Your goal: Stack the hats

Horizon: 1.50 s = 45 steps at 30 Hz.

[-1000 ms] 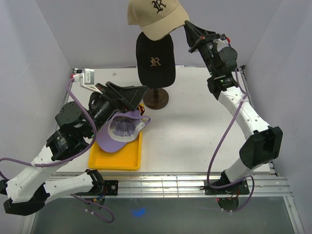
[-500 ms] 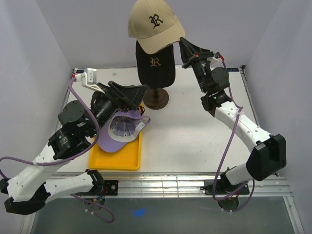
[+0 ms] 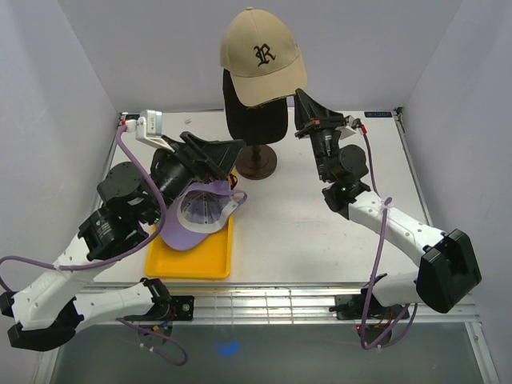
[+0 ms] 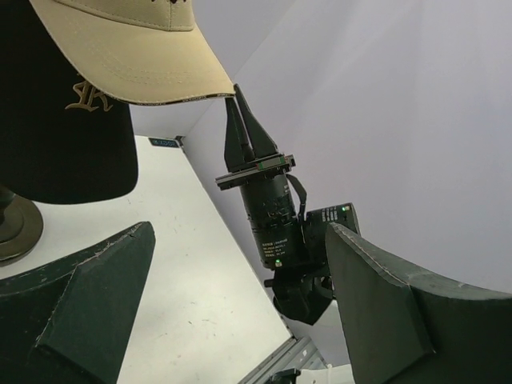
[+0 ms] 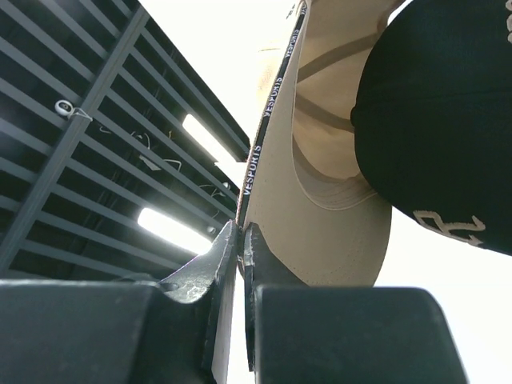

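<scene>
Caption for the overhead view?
Right gripper pinches the brim of a tan fabric cap over a black fabric cap on a stand.

Raised tan cap (image 3: 262, 56) with black R over black cap (image 3: 256, 124) with gold R, lavender cap (image 3: 200, 213) upturned, lower left

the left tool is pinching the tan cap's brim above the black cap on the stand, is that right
No, the right tool is the one pinching the tan cap by its brim, as the right wrist view shows. The left tool is open, holding nothing. The rest stands: the tan cap is above the black cap on the stand.
</scene>
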Available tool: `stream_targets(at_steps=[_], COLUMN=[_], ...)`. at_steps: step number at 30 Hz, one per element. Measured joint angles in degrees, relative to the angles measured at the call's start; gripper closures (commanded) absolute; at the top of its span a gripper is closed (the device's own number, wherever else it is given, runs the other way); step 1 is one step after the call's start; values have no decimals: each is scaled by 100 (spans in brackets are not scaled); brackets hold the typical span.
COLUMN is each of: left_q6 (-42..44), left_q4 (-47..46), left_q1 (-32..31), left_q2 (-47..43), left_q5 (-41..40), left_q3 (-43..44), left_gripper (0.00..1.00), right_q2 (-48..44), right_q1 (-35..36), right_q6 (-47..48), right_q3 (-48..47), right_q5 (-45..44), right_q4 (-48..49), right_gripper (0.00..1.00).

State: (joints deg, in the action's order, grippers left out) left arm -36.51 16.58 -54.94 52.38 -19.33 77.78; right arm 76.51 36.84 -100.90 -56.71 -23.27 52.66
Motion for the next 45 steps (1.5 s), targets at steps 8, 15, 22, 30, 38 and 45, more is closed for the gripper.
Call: stream_targets(at_steps=[8,15,22,30,38,45], left_q6=[59,168,201,90,48,94], left_q4=[310,579,946,1263,1360,1425], left_q1=[0,7,476,1453,2201,2527], left_q2=[20,540,1390,1766,2297,3254], left_q5=[-317,-660,-389,455,1259,1711], left_q3=[125,557,1130,1469,2122,3246], left_gripper=[2,2,2,2,2,2], right_q2=[146,284,306,450,601,654], right_q1=[459,667,772,922,1060,1086], right_q6=[297,367,385,387,387,356], right_q3=[225,518,686,798,1047,1167], right_q5=[-573,-883,-1056,-1263,-1440,-1550], right_q4=[575,876,1069,1368,1613,1698], right_gripper=[92,92,92,92,92,92])
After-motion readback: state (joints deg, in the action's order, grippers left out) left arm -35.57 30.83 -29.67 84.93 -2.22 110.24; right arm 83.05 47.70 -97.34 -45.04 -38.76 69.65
